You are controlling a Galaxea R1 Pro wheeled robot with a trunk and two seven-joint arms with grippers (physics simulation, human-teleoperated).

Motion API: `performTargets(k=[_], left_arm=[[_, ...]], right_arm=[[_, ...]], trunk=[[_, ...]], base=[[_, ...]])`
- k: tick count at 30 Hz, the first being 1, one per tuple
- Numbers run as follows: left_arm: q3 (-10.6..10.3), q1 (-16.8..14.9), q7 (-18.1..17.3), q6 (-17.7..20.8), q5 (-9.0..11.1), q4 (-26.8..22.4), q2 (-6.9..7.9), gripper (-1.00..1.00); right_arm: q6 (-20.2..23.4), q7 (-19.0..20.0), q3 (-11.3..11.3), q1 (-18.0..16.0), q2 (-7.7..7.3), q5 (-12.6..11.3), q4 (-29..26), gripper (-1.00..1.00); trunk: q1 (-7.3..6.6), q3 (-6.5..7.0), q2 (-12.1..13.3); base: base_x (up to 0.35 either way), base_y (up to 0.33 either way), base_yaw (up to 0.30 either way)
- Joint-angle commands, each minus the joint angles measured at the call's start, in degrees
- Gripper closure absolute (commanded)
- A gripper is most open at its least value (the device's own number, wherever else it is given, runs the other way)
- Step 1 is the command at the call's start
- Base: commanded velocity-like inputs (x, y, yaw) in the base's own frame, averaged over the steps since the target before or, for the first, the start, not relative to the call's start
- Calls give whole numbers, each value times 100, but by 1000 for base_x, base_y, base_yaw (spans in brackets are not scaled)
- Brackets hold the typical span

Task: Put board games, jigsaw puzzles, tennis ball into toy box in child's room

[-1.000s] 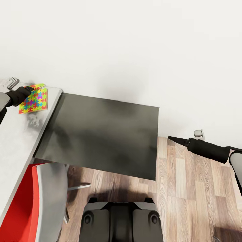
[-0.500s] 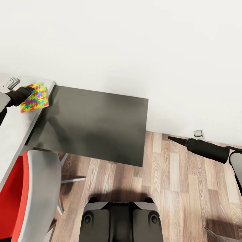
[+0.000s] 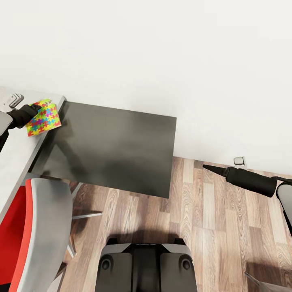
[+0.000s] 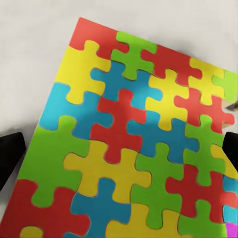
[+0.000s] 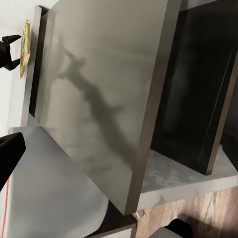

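Item: jigsaw puzzle [image 3: 43,118], one multicoloured slab. Your left claw [image 3: 35,108] is clamped on its edge, and the slab hangs tilted off the claw tip, above the light grey end of the counter [image 3: 16,154] beside the dark grey wing [image 3: 109,146].

Item: your right claw [image 3: 207,166], held out over the wood-plank floor [image 3: 211,227], well apart from the counter; its fingers are spread wide open, holding nothing.

Item: red and grey chair [image 3: 36,231], below your left claw.

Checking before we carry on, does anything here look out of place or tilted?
Only the jigsaw puzzle: it hangs tilted above the table in the left gripper. Nothing looks spilled or damaged.
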Motion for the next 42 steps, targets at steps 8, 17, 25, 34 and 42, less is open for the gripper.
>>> performTargets(k=[8,17,25,34,42], left_arm=[[-49,6,53,-4,73,156,5,-100],[-47,9,53,-20,71,156,5,-100],[-42,11,51,-36,75,156,5,-100],[-41,67,40,-35,85,119,0,-100],[-44,95,35,-31,87,-15,-3,-100]], right_arm=[[28,32,-12,-3,0,27,-2,-100],[28,32,-8,-4,0,27,-2,-100],[28,32,-5,-3,0,27,-1,-100],[28,31,1,-3,0,27,-3,-100],[28,26,8,-2,0,27,-1,-100]], trunk=[[5,-7,-6],[5,-7,-6],[5,-7,-6],[5,-7,-6],[5,-7,-6]], base=[[-4,-4,0],[-1,-1,0],[0,0,0],[0,0,0],[0,0,0]])
